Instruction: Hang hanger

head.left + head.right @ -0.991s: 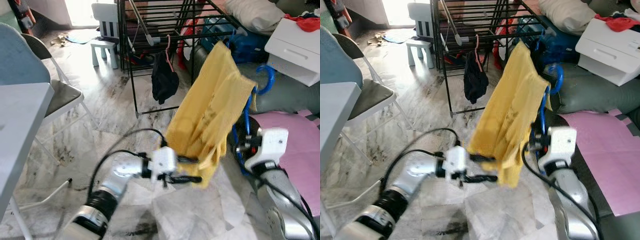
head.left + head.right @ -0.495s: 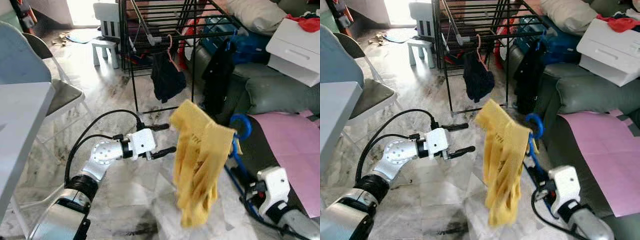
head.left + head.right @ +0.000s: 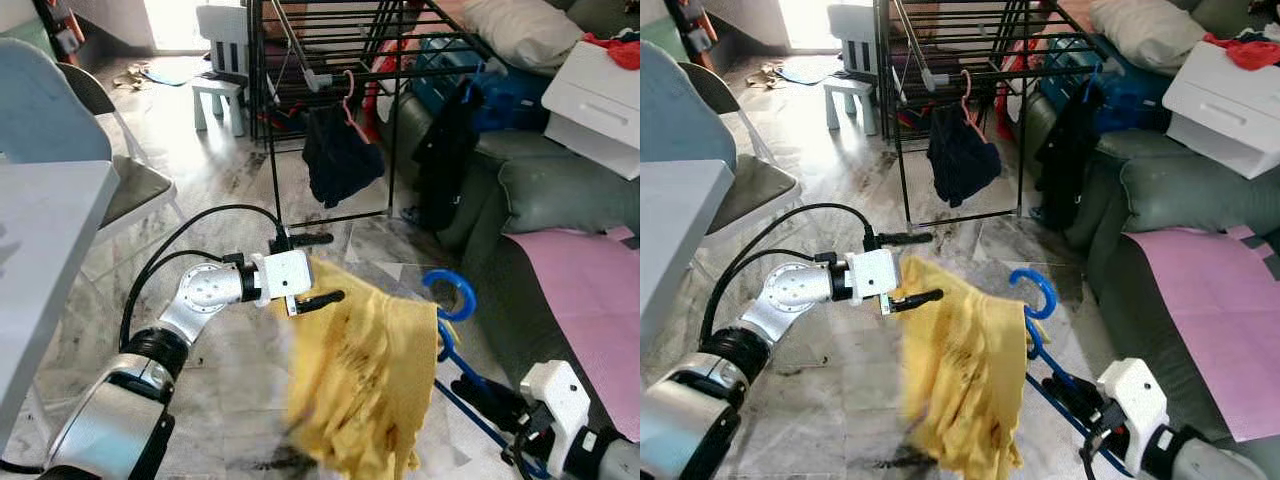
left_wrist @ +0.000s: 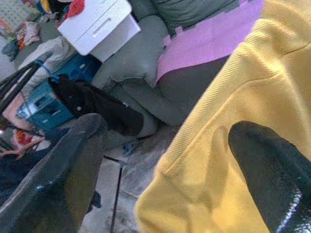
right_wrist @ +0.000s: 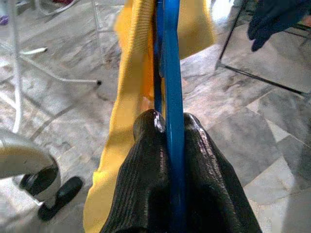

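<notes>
Blue plastic hanger, curved hook uppermost, carrying a yellow ribbed garment draped low over the marble floor, before the black drying rack. Right gripper clamped on the hanger's bar. Left gripper fingers apart, one finger against the garment's upper corner.
</notes>
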Tool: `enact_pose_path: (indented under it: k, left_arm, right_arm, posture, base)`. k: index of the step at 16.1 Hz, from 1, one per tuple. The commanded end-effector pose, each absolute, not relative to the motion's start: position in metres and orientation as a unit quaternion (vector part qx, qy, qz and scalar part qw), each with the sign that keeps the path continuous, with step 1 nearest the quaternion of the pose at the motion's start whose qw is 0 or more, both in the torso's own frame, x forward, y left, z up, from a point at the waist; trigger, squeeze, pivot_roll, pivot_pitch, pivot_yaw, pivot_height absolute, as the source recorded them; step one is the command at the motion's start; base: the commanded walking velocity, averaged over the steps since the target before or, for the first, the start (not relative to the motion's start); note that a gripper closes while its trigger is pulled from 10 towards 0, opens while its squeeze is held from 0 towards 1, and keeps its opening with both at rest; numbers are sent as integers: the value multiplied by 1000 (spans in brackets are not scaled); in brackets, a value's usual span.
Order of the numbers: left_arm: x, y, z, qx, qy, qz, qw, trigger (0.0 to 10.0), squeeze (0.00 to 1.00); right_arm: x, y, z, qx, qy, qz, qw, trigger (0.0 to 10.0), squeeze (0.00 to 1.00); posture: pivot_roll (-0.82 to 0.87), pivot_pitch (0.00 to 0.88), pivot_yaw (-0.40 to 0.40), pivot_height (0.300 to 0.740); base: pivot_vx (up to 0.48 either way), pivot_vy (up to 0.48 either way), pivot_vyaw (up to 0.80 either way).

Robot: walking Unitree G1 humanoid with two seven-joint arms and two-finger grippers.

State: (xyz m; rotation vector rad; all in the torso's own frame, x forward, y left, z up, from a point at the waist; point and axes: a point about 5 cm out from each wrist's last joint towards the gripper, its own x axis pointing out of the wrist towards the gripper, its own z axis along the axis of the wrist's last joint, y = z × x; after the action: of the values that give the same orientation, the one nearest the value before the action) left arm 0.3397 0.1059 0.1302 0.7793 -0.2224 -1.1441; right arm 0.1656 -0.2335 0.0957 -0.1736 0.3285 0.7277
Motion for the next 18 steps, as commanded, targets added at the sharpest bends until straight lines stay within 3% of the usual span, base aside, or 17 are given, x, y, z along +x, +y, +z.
enact_pose_path:
  k: [1,6,7,10,11,12,14,18]
  left_arm:
    - [343,105,135,380,-109,-521,756,10000,1000]
    - [337,105,121,387,-53,-586,710,10000,1000]
    - [337,104,120,391,-45,-592,703,10000,0]
    - [343,98,129,398,-48,-592,699,10000,0]
    - [344,95,132,399,-53,-592,698,9216,0]
    - [346,93,135,399,-56,-594,696,6471,0]
    - [346,88,138,399,-56,-604,688,0,0]
    - [345,86,133,407,-29,-620,671,0,0]
  right_arm:
    - [168,-236,112,-100,129,367,916,10000,0]
    - [171,-237,121,-137,125,391,901,10000,0]
    - [173,-237,122,-153,121,392,899,10000,0]
    - [176,-236,125,-161,120,404,892,10000,0]
    - [176,-236,125,-168,123,407,889,10000,0]
    - [176,-237,124,-178,125,409,886,10000,0]
    - [178,-239,122,-194,128,411,882,10000,0]
    - [187,-237,127,-212,108,406,883,10000,0]
  posture:
    - [-26,0,-45,740]
    - [-29,0,-38,740]
    - [-33,0,-36,740]
    - [-35,0,-31,740]
    - [-37,0,-27,740]
    - [-38,0,-26,740]
    - [-38,0,-20,740]
    - [-37,0,-16,740]
  base:
    - [0,0,0]
    - [0,0,0]
    - [0,0,0]
    - [0,0,0]
    - [0,0,0]
    - [0,0,0]
    - [0,0,0]
    - [0,0,0]
